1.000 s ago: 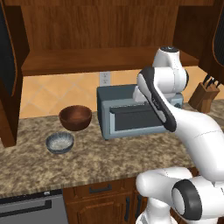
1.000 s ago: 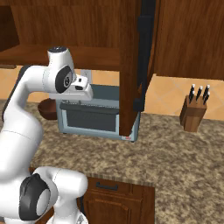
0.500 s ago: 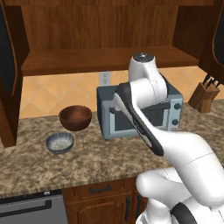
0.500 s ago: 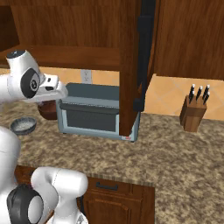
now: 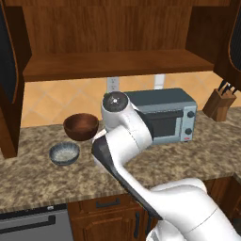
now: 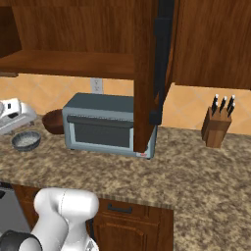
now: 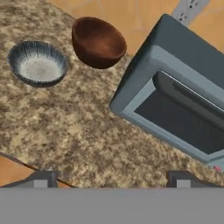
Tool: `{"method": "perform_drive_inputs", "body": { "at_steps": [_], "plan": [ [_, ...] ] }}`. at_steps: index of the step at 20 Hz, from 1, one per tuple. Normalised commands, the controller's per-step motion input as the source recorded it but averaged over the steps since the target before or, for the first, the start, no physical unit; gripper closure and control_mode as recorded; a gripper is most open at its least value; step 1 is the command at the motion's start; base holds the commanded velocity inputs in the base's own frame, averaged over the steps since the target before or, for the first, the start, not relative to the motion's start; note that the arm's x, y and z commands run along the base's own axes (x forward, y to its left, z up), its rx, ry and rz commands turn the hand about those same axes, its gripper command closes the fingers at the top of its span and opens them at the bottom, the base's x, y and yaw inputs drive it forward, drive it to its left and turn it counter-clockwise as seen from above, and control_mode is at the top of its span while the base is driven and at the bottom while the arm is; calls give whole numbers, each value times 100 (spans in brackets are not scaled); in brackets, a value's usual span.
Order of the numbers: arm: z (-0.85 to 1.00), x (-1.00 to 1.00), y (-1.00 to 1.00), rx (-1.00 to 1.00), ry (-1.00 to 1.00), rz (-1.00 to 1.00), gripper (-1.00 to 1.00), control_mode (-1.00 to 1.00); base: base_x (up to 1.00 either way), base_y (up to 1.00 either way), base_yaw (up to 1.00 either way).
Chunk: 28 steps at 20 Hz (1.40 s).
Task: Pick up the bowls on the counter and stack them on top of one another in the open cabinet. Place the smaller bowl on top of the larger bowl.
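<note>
Even rendered light, shadows seemingly faint.

Glossy white rounded arm links, dark joint bands; grey-capped elbow

A grey-blue toaster oven (image 5: 162,114) with a dark glass door stands at the back of the surface, door shut. A white wall outlet (image 5: 112,84) is mounted on the tan tiled backsplash (image 5: 47,100) behind it. A wooden knife block (image 6: 216,127), holding dark-handled knives, stands well apart from the oven.

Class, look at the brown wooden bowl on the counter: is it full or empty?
Empty. The hand view looks into the brown bowl and shows only its bare wooden inside.
</note>
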Motion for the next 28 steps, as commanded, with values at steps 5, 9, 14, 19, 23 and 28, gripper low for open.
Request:
{"method": "perform_drive_inputs", "body": {
  "at_steps": [5, 9, 14, 19, 23, 28],
  "plan": [
    [-32, -17, 100, -15, 4, 25, -100, -100, 0, 0, 0],
    [-27, 7, 100, -8, 20, 25, -100, -100, 0, 0, 0],
    [-43, 80, 76, -20, 43, 10, -100, -100, 0, 0, 0],
    [-29, 21, 21, -19, 20, 0, -100, -100, 0, 0, 0],
    [-62, 27, 38, -12, 2, 3, -100, -100, 0, 0, 0],
    [-47, 19, 15, -1, -2, 7, -100, -100, 0, 0, 0]
  ]
}}
